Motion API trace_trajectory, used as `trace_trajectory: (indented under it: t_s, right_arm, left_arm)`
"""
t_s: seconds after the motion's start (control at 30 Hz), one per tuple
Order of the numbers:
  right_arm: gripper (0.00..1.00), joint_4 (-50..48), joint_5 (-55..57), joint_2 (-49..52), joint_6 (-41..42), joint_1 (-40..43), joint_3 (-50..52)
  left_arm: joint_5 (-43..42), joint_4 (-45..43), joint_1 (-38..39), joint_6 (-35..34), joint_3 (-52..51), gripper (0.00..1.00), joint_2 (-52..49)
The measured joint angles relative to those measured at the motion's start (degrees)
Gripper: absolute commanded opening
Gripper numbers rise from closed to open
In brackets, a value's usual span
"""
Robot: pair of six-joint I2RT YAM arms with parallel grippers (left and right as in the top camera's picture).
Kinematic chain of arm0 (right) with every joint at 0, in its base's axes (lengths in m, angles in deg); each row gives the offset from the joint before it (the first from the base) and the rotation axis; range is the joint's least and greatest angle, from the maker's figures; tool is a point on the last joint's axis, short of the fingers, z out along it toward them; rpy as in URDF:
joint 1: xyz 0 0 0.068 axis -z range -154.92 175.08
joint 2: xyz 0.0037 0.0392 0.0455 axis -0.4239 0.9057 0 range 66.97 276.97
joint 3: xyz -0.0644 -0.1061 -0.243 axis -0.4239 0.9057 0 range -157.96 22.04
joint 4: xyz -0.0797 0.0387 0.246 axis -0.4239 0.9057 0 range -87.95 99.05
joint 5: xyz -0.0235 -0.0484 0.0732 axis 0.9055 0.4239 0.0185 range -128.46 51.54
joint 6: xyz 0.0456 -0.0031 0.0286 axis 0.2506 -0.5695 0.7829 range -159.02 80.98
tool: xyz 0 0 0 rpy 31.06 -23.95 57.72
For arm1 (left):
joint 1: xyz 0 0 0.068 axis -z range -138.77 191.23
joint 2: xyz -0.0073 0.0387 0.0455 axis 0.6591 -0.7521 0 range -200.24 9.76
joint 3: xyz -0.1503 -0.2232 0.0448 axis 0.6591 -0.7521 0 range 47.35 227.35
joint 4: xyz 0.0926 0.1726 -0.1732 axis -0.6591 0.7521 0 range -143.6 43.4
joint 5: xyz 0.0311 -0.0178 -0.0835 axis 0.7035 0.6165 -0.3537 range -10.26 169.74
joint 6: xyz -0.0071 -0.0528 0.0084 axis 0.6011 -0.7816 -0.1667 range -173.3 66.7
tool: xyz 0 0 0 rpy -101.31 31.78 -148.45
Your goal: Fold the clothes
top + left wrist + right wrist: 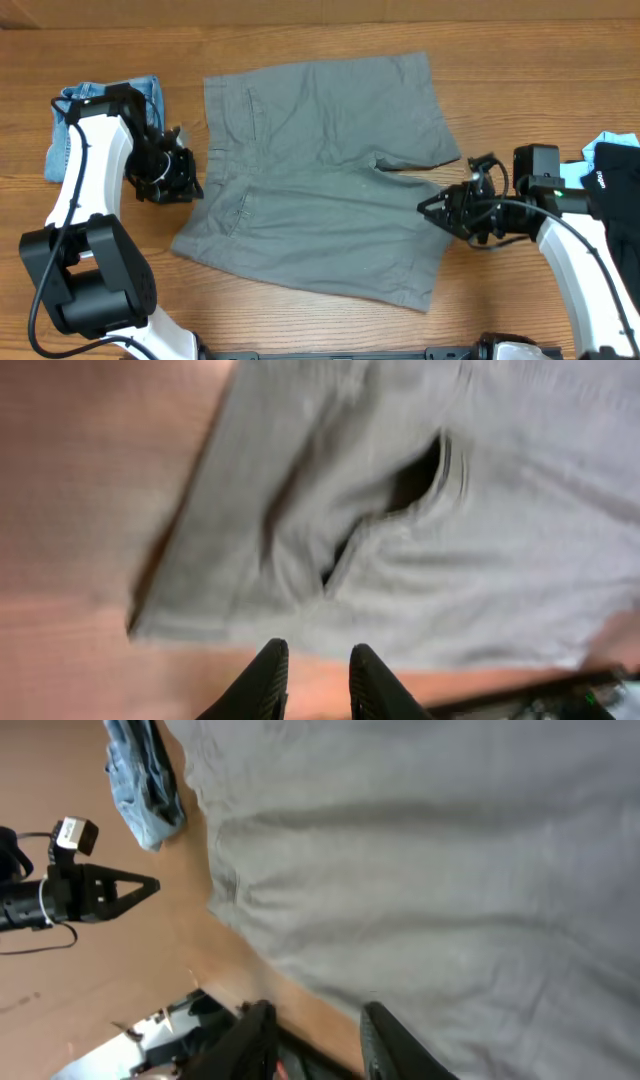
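**A:** Where are the grey shorts (320, 170) right now?

**B:** Spread flat mid-table (500, 60), waistband toward the left arm. The left gripper (315, 655) is just off that edge, its 2 fingers slightly apart with nothing in them. The right gripper (318, 1012) is at a leg hem, parted wider and also holding nothing.

**A:** Anything in the pocket (415, 475)?

**B:** It gapes open and looks dark inside, too blurry to tell.

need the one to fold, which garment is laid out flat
The grey shorts, spread flat in the middle; the blue denim shorts at the left are folded, and the black and light-blue garments at the right edge are bunched.
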State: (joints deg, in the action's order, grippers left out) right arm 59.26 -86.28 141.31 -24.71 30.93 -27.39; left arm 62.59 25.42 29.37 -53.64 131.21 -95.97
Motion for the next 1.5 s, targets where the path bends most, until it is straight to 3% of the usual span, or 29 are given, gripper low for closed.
trace_trajectory:
  t_s: [0.27, 0.53, 0.9, 1.0, 1.23, 1.33, 1.43, 1.5]
  right_arm:
    - [0.34, 6.03, 0.09, -0.37, -2.16, 0.00, 0.00]
    - [0.34, 6.49, 0.07, -0.37, -2.86, 0.02, 0.00]
    - [0.34, 6.51, 0.42, -0.37, -2.99, 0.00, 0.00]
    - [0.34, 6.56, 0.85, -0.37, -3.04, 0.02, 0.00]
    - [0.34, 8.55, 2.89, -0.37, -3.04, 0.00, 0.00]
    - [0.34, 9.42, 4.44, -0.37, -2.99, 0.00, 0.00]
    - [0.35, 10.32, 6.23, -0.37, -2.19, 0.00, 0.00]
    - [0.40, 11.76, 8.13, -0.37, -1.03, 0.00, 0.00]
  left_arm:
    - [-0.28, 0.66, -8.07, -2.75, -4.96, 0.31, 0.20]
    - [-1.01, -10.29, -16.76, -6.88, -19.71, 0.32, 0.31]
    - [-2.60, -20.59, -18.80, -13.46, -26.88, 0.60, 1.07]
    - [-3.02, -22.08, -18.78, -14.51, -28.00, 0.54, 2.08]
    - [-3.69, -25.81, -19.28, -15.91, -31.36, 0.19, 4.07]
    - [-4.09, -26.21, -19.28, -16.04, -31.95, 0.17, 4.09]
    - [-4.11, -26.32, -19.32, -16.02, -32.02, 0.07, 4.11]
    - [-4.20, -26.49, -19.30, -15.93, -32.20, 0.07, 4.11]
